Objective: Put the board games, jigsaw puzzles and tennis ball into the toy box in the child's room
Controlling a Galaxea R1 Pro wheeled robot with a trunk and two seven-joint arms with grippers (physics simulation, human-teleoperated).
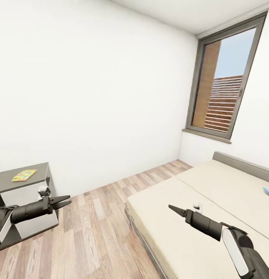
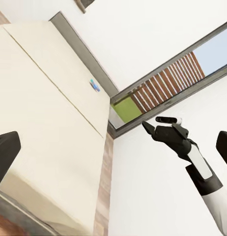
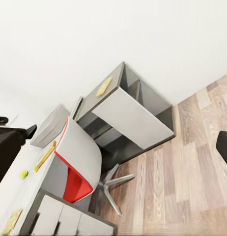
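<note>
My left gripper (image 1: 63,202) hangs open and empty in front of the dark-grey counter (image 1: 37,182), where one jigsaw puzzle (image 1: 24,175) lies flat. My right gripper (image 1: 174,209) is open and empty over the near corner of the bed (image 1: 212,193). A small blue board game (image 1: 268,191) lies at the bed's far side, also seen as the blue board game (image 2: 95,85). In the right wrist view the table (image 3: 13,194) carries the grey toy box (image 3: 49,126), the tennis ball (image 3: 24,173), a flat yellow board game (image 3: 44,156) and a second jigsaw puzzle (image 3: 13,220).
A red and grey chair (image 3: 76,164) stands against the table beside its drawer unit (image 3: 69,219). Wood-plank floor (image 1: 99,217) runs between counter and bed. A tall window (image 1: 223,81) is in the right wall above the bed's head.
</note>
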